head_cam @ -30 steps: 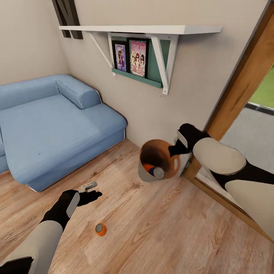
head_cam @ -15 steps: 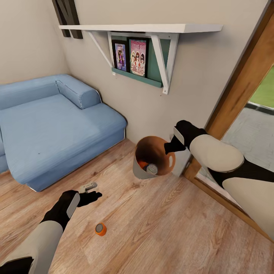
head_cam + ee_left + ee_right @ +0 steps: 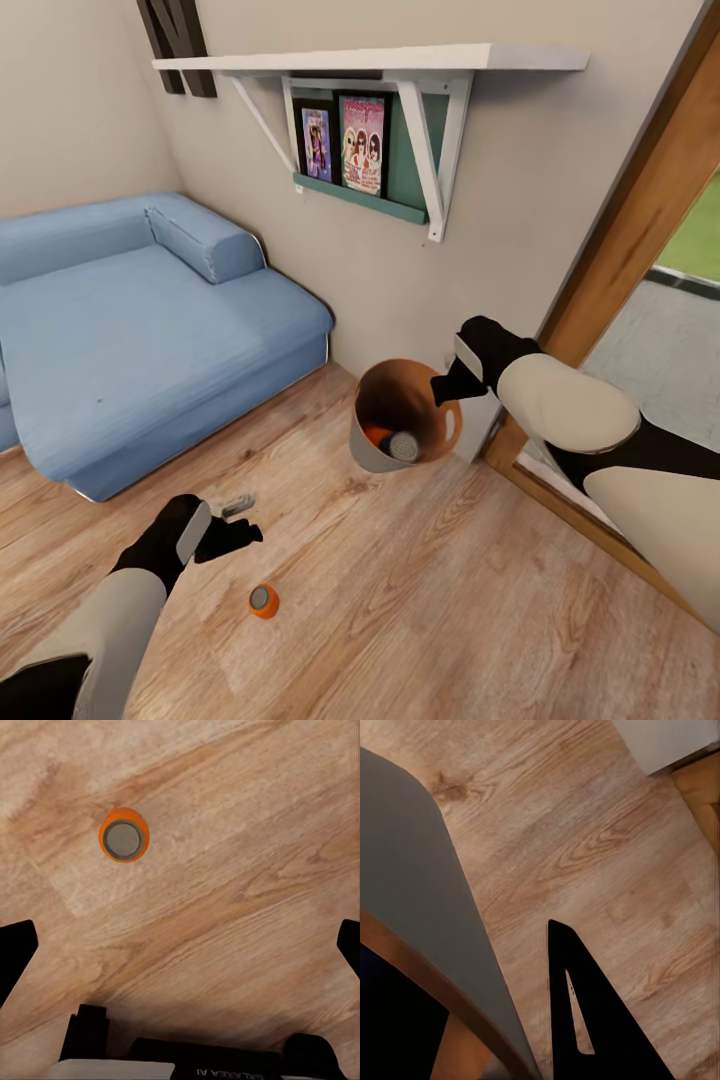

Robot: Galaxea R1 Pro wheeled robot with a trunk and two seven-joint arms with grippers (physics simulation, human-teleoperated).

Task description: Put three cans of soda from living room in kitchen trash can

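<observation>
My right gripper (image 3: pixel 447 388) is shut on the rim of the trash can (image 3: pixel 372 452), holding the pale grey bin tilted above the wood floor by the wall. Inside its orange-brown wall lie an orange can of soda (image 3: pixel 375 436) and a dark blue one with a silvery top (image 3: pixel 403 446). In the right wrist view the bin's grey wall (image 3: pixel 420 892) runs beside one black finger (image 3: pixel 600 1035). Another orange can of soda (image 3: pixel 263 600) (image 3: pixel 124 834) stands upright on the floor. My left gripper (image 3: pixel 235 530) (image 3: pixel 180 945) hovers open above the floor, just short of that can.
A blue sofa (image 3: pixel 130 330) fills the left side. A white wall shelf (image 3: pixel 380 62) with framed pictures hangs above the bin. A wood-framed glass door (image 3: pixel 640 230) stands at the right. A small grey object (image 3: pixel 236 504) lies on the floor near my left hand.
The bin moved left and slightly up in my right gripper, then held still. My left gripper dropped lower and closer to the orange can on the floor. The view tilted slightly.
</observation>
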